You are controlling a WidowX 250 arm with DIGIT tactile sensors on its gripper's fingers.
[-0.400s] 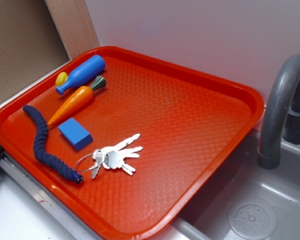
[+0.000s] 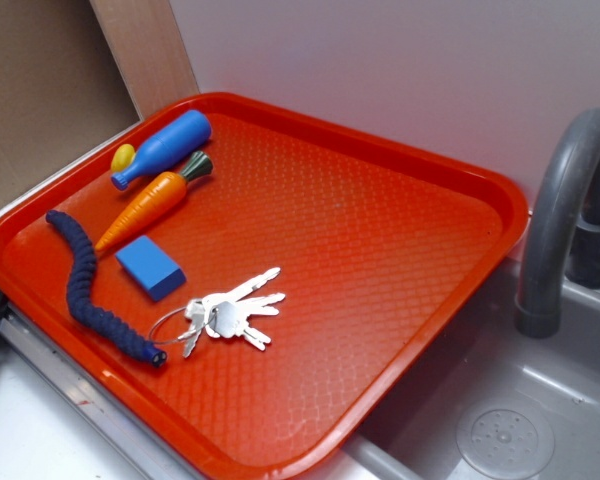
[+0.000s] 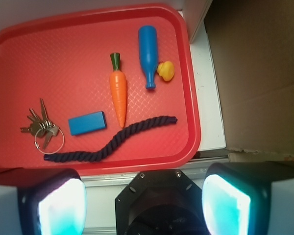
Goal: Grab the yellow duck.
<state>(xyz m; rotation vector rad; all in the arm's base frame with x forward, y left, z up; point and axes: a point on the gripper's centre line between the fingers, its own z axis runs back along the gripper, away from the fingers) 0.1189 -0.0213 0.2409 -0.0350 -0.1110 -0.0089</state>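
From the exterior view the duck [image 2: 123, 157] sits in the far left corner of the red tray [image 2: 410, 170], touching the blue bottle's [image 2: 163, 148] neck and close to the rim, with carrot [image 2: 150, 204], rope [image 2: 92, 290], block [image 2: 150, 267] and keys [image 2: 230, 313] nearby and the tray's right half bare. From the wrist view the duck [image 3: 166, 71] lies between the bottle [image 3: 148, 54] and the tray's right rim [image 3: 192, 105]; the gripper [image 3: 147, 203] hangs off the tray's near edge, fingers [image 3: 225, 203] spread wide, holding nothing.

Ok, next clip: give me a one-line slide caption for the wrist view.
Open gripper above the red tray's near edge; yellow duck sits untouched beside the blue bottle.
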